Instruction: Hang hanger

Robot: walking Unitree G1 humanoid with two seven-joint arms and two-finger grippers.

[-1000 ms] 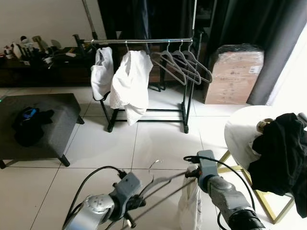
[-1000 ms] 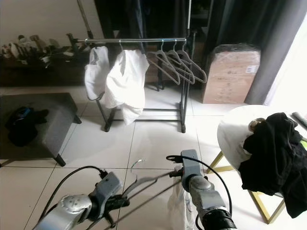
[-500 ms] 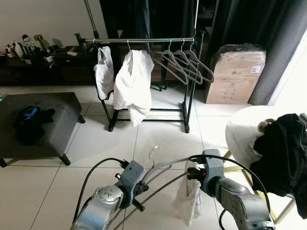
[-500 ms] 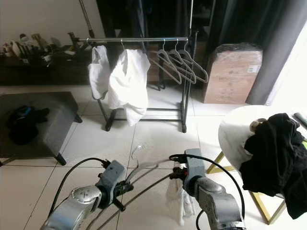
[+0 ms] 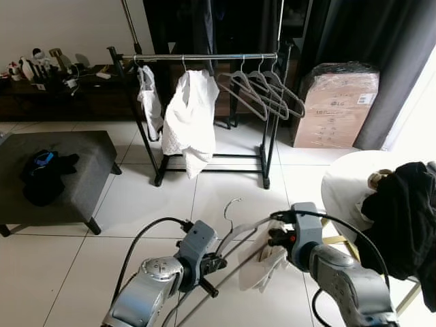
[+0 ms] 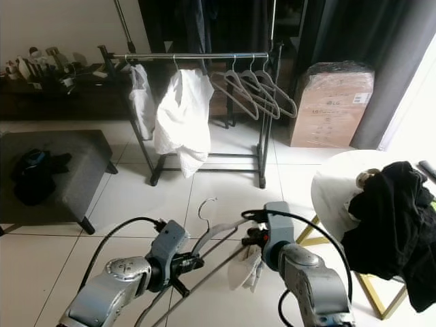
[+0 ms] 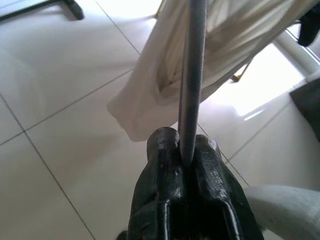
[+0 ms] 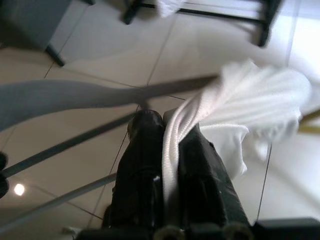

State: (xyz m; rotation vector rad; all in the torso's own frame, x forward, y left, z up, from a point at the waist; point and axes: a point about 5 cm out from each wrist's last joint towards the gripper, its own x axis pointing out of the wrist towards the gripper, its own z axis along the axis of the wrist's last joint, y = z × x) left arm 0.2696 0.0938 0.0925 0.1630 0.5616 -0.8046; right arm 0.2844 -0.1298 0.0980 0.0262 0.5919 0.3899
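A: Far left first?
B: Dark ottoman (image 5: 75,170) with a black bundle of clothes (image 5: 42,176) on top, low sideboard (image 5: 65,85) with clutter along the wall behind it.

A: Then the rack?
B: Black clothes rack (image 5: 204,58) past the ottoman, well ahead of the robot. Two white garments (image 5: 187,119) hang at its left half, several empty grey hangers (image 5: 269,92) at the right half.

A: Left gripper?
B: left gripper (image 5: 216,262) low in the foreground over the tiled floor (image 5: 136,204), fingers (image 7: 165,165) clamped tight on a thin metal bar of the hanger (image 5: 235,228).

A: Where's that hanger exactly?
B: Between the two arms, above the floor, well short of the rack. Hook points up, tilted. Its long bars run down and left past the left gripper.

A: Right gripper?
B: right gripper (image 5: 276,238) just right of the hanger, pinching a white cloth (image 8: 250,95); the cloth is bunched between its fingers (image 8: 145,150) and sags toward the floor, touching the hanger's shoulder.

A: Far right?
B: Cardboard box (image 5: 337,102) by the dark curtain (image 5: 381,61), round white table (image 5: 344,180) with a black garment (image 5: 402,211) heaped on it.
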